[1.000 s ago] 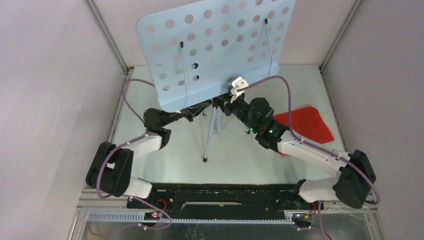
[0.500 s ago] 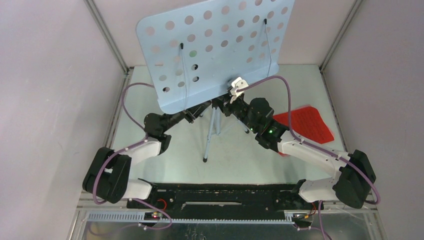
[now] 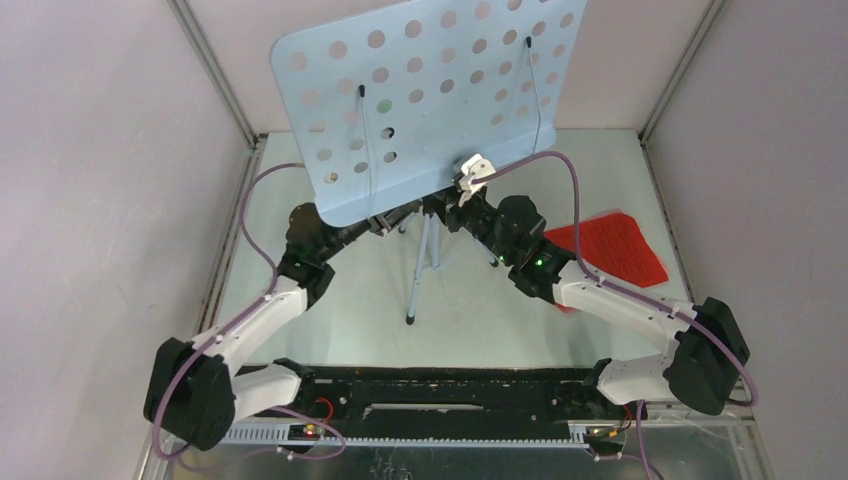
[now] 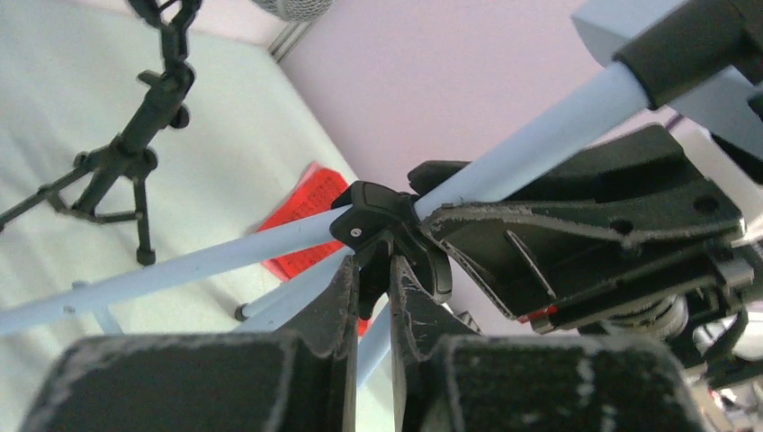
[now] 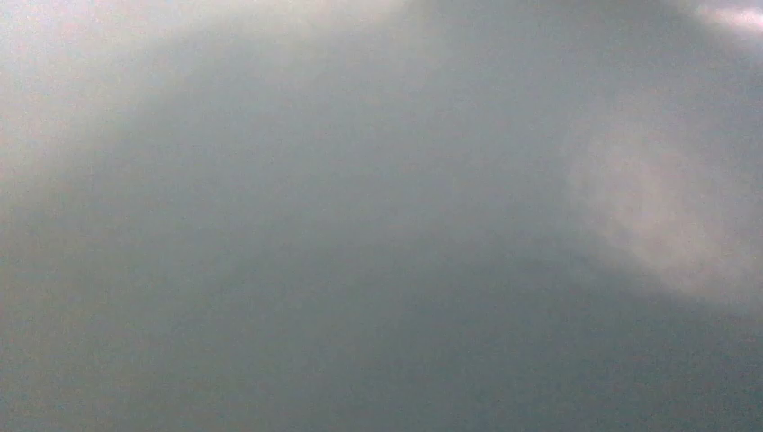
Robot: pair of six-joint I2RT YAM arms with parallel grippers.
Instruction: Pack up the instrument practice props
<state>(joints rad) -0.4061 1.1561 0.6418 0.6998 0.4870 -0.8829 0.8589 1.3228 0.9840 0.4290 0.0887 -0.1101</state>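
Pale, matte tabletop [image 3: 480, 320] boxed in by lilac walls. Above its far half, pale blue perforated music desk [image 3: 450, 110]: a broad, smooth sheet-metal panel with rounded corners, punched with rows of round holes, tilted back, lower edge folded into a shallow lip, two thin pale blue, black-tipped wire page-holders down its face. Under it, blue-grey tripod [image 3: 424, 262], slim round tubes splayed from a black plastic hub down to small dark feet on the tabletop near the middle. To the right of the tripod, red score sheet [image 3: 615, 248], flat and thin, faintly lined with print, lying on the tabletop with its near corner tucked under the right arm. In the left wrist view, black mic mount [image 4: 144, 117] on its own spindly legged base, upright on the tabletop beyond the tripod legs. Left claw [image 4: 371, 274], scuffed black fingers drawn nearly together, clamped on a tab of the tripod's hub. Right claw [image 3: 455, 203], blocky and black with a white fitting on top, just beside the same hub under the desk's lip; fingers slightly apart, right wrist view nothing but grey blur.
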